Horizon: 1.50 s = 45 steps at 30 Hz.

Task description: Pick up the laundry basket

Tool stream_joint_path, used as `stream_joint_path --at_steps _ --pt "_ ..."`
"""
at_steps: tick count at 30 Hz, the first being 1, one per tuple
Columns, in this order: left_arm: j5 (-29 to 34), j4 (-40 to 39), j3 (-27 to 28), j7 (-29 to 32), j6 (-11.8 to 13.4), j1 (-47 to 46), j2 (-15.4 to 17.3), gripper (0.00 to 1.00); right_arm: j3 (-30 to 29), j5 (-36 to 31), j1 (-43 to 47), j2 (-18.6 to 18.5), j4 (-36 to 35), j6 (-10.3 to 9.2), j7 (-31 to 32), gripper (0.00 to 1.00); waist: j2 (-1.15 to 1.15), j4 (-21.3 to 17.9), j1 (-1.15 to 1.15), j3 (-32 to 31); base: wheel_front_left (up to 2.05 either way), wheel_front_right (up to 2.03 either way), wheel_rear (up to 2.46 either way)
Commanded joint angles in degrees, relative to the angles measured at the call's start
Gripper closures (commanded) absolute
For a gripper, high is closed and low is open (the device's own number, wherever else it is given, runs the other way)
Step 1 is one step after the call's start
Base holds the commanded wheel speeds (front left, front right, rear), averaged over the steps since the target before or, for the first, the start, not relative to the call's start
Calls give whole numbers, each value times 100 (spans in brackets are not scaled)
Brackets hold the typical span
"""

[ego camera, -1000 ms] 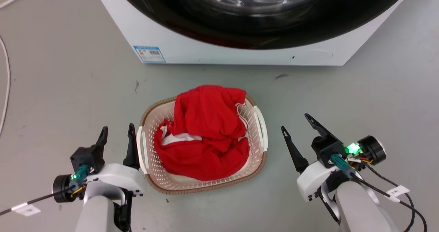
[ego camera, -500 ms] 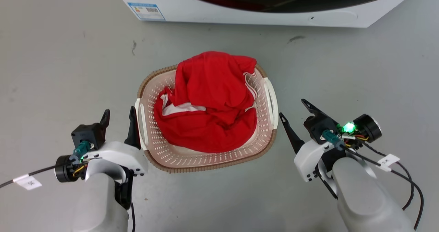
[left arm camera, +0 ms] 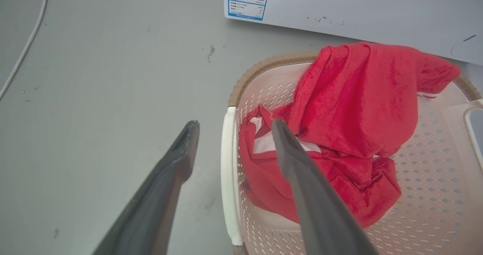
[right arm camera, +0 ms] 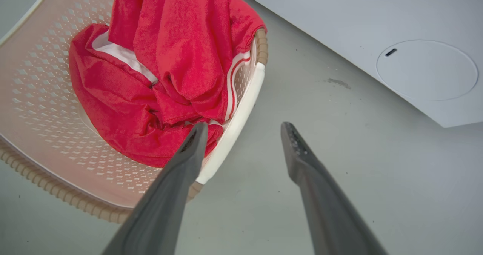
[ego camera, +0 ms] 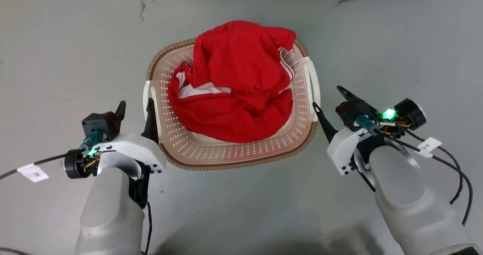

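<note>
The left pincer (ego camera: 136, 102) and right pincer (ego camera: 326, 96) both gape wide.

perforated plastic basket (ego camera: 226, 155), red cloth (ego camera: 237, 77)

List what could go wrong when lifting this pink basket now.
1. The left gripper straddles the white left handle of the pale pink perforated plastic laundry basket. Its inner finger hangs just inside the rim, near the crumpled red garment, so closing may pinch cloth if it shifts and weaken the grip.
2. The garment is heaped over the far rim. If the open right gripper lifts unevenly, it might slide out.
</note>
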Motion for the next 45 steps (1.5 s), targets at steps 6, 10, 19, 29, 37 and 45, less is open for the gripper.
stream_joint_path --at_steps 6,10,19,29,37,45 --pt "26 251 40 -15 -7 -298 33 0 20 -90 -402 5 280 -4 -12 0 0 41 -1 340 0 0 0" --pt "41 377 29 -16 -12 -432 42 0 37 -142 -561 17 379 -4 -12 0 0 49 -1 485 0 0 0" --pt "77 711 18 -16 -16 -666 37 0 81 -234 -879 52 666 -4 -12 0 0 87 -1 730 0 0 0" --pt "60 968 -100 -16 -19 -848 16 0 25 -301 -1147 72 1038 -4 -11 0 0 145 -1 912 0 0 0" --pt "-25 1088 -231 -16 -24 -950 5 100 -95 -410 -1266 66 1149 -6 -10 100 0 161 -1 977 0 0 0" --pt "-113 1114 -406 -13 -15 -994 48 100 -118 -483 -1256 76 1180 -1 -15 100 0 159 -1 905 0 0 0"
